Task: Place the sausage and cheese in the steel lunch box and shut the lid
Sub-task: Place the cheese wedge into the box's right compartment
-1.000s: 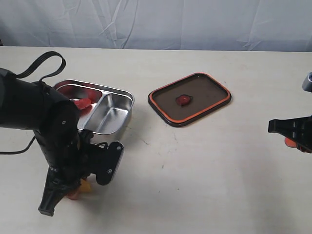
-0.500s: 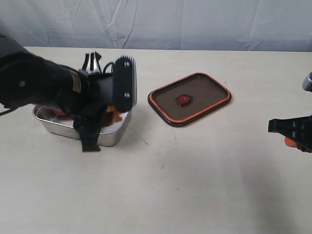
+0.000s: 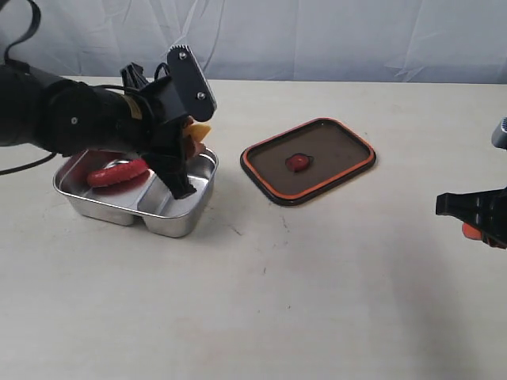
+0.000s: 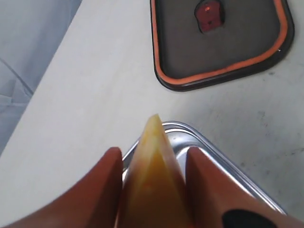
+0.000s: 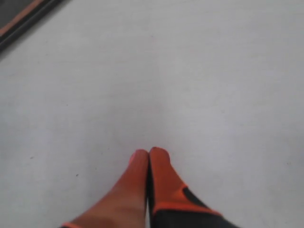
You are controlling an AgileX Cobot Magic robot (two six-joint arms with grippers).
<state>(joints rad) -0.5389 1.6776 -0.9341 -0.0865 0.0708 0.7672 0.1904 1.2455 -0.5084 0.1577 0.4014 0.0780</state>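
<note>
Left tool (image 4: 154, 152) with cheese (image 4: 153, 183), now over lunch box (image 3: 111, 209)

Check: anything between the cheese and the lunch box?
Nothing visible. The left gripper holds the cheese over the steel lunch box, above its compartment nearest the lid. The sausage lies in the other compartment, and the lid sits apart on the table.

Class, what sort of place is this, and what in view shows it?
Likely a robot lab workbench, not a kitchen: a plain pale table, a white cloth backdrop, and a robot's left hand holding the cheese over the steel lunch box.
</note>
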